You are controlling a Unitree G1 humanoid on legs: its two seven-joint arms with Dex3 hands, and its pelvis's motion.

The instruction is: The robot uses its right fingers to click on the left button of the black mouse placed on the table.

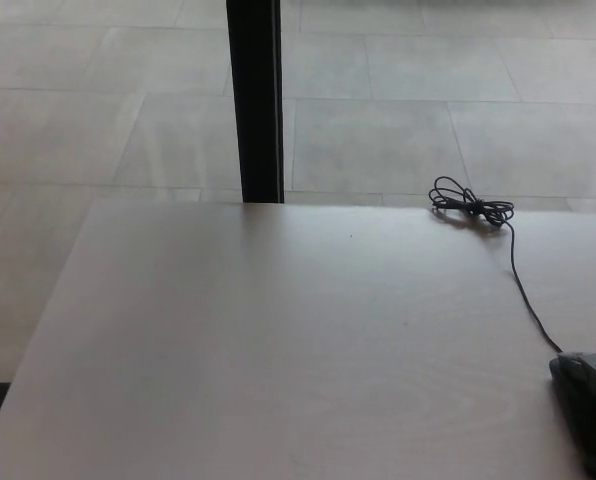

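Black mouse (588,405) cut off at right edge, cable (523,285) bundled far

The table (278,340) looks like pale wood, smooth, with a soft shine. The black mouse (588,405) looks like matt plastic. Its thin cable (523,290) looks rubbery. The floor (398,110) is smooth grey tile.

- You're looking at what reads as an office or lab-style room, though little marks it firmly.
- The pale wood-grain tabletop (278,340) is a plain desk surface.
- Beyond it, you see a floor of large grey square tiles (378,140).
- A black upright post (255,100) rises behind the tabletop's far edge.
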